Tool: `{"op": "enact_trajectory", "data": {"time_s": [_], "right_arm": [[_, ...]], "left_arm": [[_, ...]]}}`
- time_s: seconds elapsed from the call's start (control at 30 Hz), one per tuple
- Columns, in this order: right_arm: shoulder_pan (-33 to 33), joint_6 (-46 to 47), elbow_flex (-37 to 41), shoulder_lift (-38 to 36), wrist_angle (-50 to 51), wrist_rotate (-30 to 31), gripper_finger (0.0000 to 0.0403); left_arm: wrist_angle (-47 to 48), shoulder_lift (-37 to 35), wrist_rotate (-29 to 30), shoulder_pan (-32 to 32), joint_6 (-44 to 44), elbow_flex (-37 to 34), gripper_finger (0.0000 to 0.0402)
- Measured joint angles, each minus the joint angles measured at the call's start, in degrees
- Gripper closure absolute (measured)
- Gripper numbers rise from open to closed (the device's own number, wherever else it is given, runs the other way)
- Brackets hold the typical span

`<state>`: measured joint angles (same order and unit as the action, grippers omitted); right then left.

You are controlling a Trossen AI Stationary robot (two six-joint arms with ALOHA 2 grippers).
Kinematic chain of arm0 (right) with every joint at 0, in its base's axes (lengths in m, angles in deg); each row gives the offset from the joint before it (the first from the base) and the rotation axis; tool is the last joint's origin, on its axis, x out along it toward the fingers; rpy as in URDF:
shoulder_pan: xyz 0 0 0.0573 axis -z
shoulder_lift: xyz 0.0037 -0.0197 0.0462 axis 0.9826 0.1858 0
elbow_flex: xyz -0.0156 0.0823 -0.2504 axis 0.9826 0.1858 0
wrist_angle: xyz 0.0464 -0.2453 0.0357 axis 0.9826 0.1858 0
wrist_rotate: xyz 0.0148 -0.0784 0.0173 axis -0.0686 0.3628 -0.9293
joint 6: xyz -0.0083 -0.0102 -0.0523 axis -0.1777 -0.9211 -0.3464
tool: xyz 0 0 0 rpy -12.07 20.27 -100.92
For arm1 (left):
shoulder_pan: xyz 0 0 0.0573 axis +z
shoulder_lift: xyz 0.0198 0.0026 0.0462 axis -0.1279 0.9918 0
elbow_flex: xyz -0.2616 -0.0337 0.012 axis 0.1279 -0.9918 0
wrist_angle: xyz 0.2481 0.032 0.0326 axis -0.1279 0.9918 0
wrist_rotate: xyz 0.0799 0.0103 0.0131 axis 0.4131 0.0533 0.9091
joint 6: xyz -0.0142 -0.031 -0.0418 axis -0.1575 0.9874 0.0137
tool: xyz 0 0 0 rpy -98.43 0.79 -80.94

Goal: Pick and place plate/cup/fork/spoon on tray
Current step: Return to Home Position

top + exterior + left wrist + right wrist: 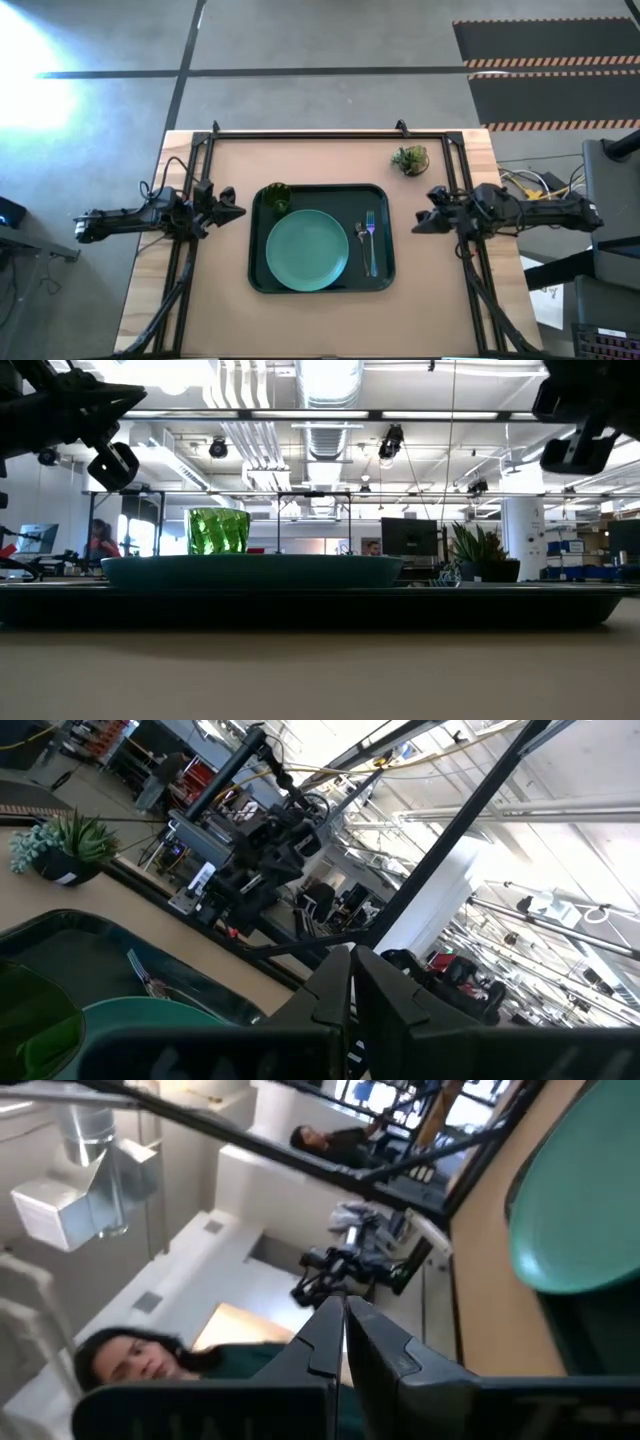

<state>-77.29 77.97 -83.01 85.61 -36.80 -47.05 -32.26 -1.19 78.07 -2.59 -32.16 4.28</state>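
Observation:
The dark green tray (258, 275) lies in the middle of the table. On it rest the teal plate (306, 250), the green cup (277, 196) in its far left corner, and the spoon (361, 236) and fork (371, 244) side by side along its right side. My left gripper (238, 210) hangs shut and empty left of the tray, raised off the table. My right gripper (418, 222) hangs shut and empty right of the tray, also raised. In the low view the cup (218, 531) stands behind the plate (250, 570).
A small potted plant (410, 159) stands at the table's far right. A black frame (320, 133) runs along the table's far edge and sides. Bare table lies in front of the tray. A person shows in the room beyond (130, 1355).

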Motion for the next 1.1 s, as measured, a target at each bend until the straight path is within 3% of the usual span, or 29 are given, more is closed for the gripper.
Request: {"op": "enact_trajectory", "data": {"time_s": [0.13,0.33,0.6,0.87,1.1], "right_arm": [[0.0,-2.1,-5.1,-5.1,13.7,-1.0,0.0394],[0.0,-12.2,-15.6,-13.7,36.6,8.2,0.0394],[0.0,-14.9,-26.8,-11.5,62.5,16.5,0.0394],[0.0,-14.7,-25.3,-11.8,64.4,15.4,0.0394],[0.0,-18.5,-19.7,-14.0,50.5,11.7,0.0394]], "left_arm": [[0.0,0.0,0.0,0.0,0.0,0.0,0.0402],[0.0,0.0,0.0,0.0,0.0,0.0,0.0402],[0.3,0.3,0.1,0.0,0.0,0.0,0.0402],[2.5,0.5,1.6,0.0,0.0,0.0,0.0402],[2.5,0.4,2.0,0.0,0.1,0.0,0.0402]]}}
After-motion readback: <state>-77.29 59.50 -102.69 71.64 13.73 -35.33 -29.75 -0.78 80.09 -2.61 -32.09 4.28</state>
